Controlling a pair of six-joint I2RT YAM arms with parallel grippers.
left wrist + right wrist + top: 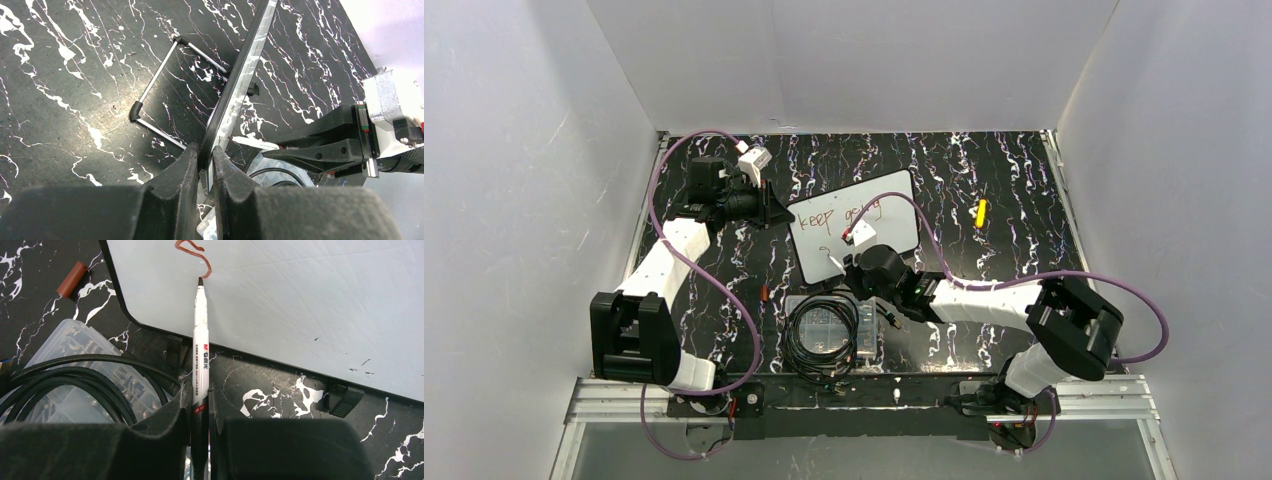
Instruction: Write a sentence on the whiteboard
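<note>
The whiteboard (894,200) stands tilted mid-table, with its wire stand (159,76) behind it. My left gripper (776,212) is shut on its left edge, and the rim (239,85) runs between the fingers of the gripper (206,155). The sentence (842,213) reads "keep going" on the top line. A short curl (192,252) begins the second line. My right gripper (200,395) is shut on a white marker (200,340), whose dark tip touches the end of that curl on the board (300,300). From above, the right gripper (852,270) is at the board's lower edge.
A clear plastic box with coiled black cable (829,330) (75,385) lies just in front of the board, close under my right wrist. A reddish-brown marker cap (765,293) (72,278) lies left of it. A small yellow object (981,212) lies right of the board. White walls enclose the table.
</note>
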